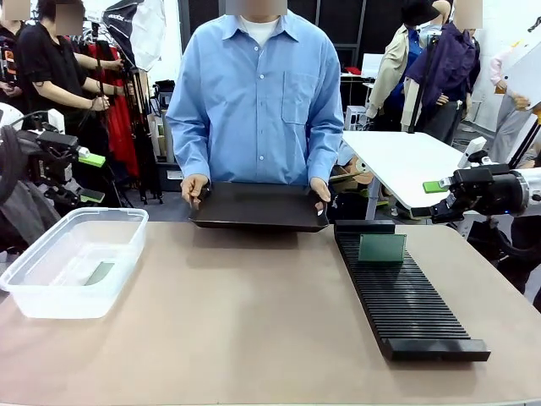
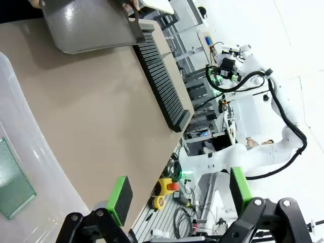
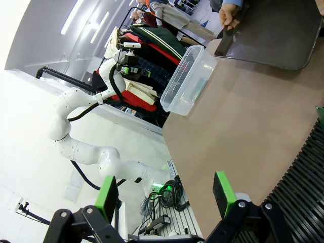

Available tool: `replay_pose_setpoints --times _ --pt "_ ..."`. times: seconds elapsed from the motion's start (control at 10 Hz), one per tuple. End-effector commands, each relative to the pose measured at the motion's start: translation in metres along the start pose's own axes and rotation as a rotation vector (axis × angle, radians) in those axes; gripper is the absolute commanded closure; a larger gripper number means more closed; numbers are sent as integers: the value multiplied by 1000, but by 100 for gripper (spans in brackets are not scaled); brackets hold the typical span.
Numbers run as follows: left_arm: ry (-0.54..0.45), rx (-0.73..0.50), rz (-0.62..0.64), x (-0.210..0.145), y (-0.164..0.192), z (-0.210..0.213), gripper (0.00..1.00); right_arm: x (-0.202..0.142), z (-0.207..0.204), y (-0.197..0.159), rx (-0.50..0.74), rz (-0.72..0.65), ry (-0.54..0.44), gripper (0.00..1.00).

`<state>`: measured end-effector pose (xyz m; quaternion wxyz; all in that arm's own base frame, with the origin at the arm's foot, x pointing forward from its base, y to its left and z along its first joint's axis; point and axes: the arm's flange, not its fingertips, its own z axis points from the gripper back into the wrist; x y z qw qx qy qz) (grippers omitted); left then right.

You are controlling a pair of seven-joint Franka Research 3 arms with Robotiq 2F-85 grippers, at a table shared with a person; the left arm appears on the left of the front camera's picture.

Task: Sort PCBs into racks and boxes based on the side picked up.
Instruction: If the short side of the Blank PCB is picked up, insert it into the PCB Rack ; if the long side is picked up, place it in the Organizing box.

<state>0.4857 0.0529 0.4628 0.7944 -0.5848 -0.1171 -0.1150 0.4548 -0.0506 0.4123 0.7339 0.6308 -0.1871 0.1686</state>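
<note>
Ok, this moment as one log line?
left pincer open | right pincer open | PCB in rack | PCB in tub | person holds tray

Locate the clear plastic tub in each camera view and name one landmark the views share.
Front view: the clear tub sits at the table's left side, a PCB lying inside it.
Left wrist view: its wall fills the lower left, the PCB inside.
Right wrist view: upper middle, at the table's edge.
Shared landmark: the black tray held by the person.
</note>
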Motion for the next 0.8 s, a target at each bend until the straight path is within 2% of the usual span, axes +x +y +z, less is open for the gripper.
replay_pose_setpoints --times 0.0,0.7 --pt "6 9 -13 3 -2 1 0 3 2 1 -8 15 4 0" --pt "6 9 -13 3 -2 1 0 3 2 1 -8 15 4 0"
